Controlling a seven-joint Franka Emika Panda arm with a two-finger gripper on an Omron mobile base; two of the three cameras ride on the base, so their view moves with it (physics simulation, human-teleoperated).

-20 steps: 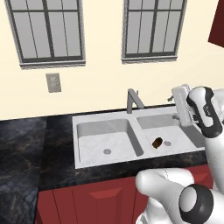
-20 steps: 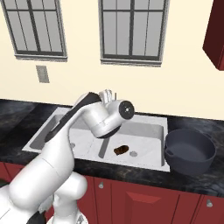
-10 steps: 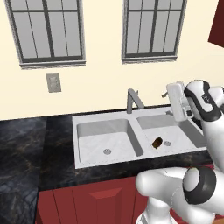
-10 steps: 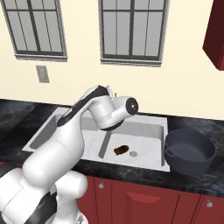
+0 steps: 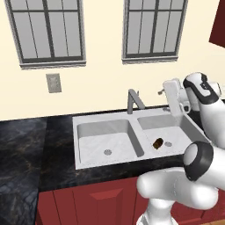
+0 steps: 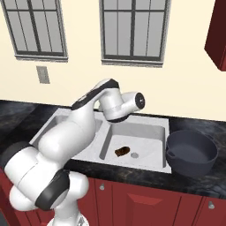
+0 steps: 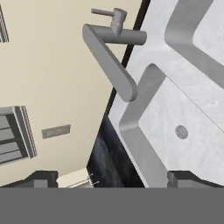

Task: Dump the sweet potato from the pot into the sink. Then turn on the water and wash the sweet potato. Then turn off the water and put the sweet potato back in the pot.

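Black marble-look counter held the light grey double-basin sink (image 6: 159, 155), small reddish-brown sweet potato (image 6: 122, 151) lying by the right basin's drain, round dark blue-grey pot (image 6: 191, 152) apparently empty alongside, two-finger gripper (image 7: 113, 178) jaws wide apart, near the grey angular faucet (image 7: 110, 57).

no readable text, labels or signs

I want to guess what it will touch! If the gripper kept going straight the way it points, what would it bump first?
Probably the grey faucet. In the hand view it sits ahead of the open gripper, its spout over the sink beside the cream wall. Depth is unclear, so it might pass the faucet.
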